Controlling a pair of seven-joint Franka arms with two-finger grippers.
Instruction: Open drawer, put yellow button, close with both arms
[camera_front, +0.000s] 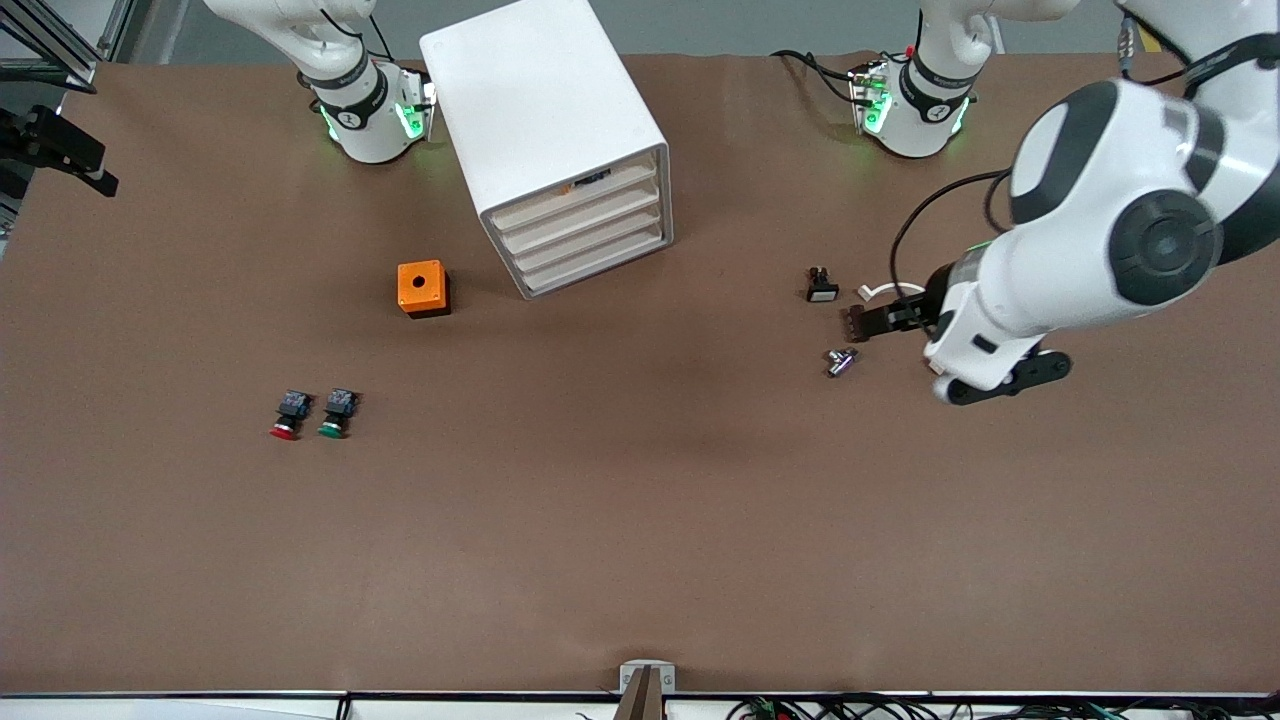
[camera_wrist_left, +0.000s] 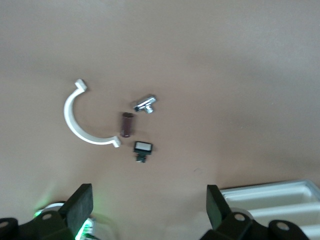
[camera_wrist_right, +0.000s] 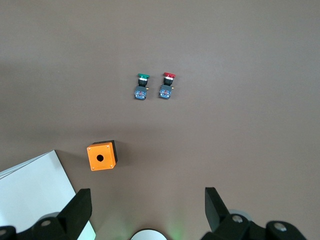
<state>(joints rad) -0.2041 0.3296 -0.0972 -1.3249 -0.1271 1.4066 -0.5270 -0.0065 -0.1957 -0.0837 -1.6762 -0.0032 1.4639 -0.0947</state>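
While both of my arms hang above the brown tabletop (camera_front: 640, 520), my left claw (camera_front: 895, 315) is over a cluster of small parts at the left arm's end, in the middle band of the front view. Its fingers (camera_wrist_left: 80, 200) are spread wide and hold nothing.

Below it lie a white curved plastic clip (camera_wrist_left: 75, 117), a short brown cylinder (camera_wrist_left: 126, 124), a small chrome metal fitting (camera_wrist_left: 145, 104) and a little black switch with a white face (camera_wrist_left: 143, 148), all close together and apart from one another.

My right claw (camera_wrist_right: 145, 205) shows at the far left edge of the front view and in the right wrist view, spread wide and empty above an orange square box with a round hole (camera_wrist_right: 101, 156). A red-capped push button (camera_wrist_right: 167, 85) and a green-capped push button (camera_wrist_right: 141, 86) lie side by side, lower in the front view than that box.

The white boxy cabinet (camera_front: 540, 90) stands in the upper middle of the front view, between the arm bases. Its uppermost cream-fronted drawer (camera_front: 575, 198) has a small dark object (camera_front: 592, 180) at its top edge. I cannot tell what it is, or where the yellow-capped push button is.
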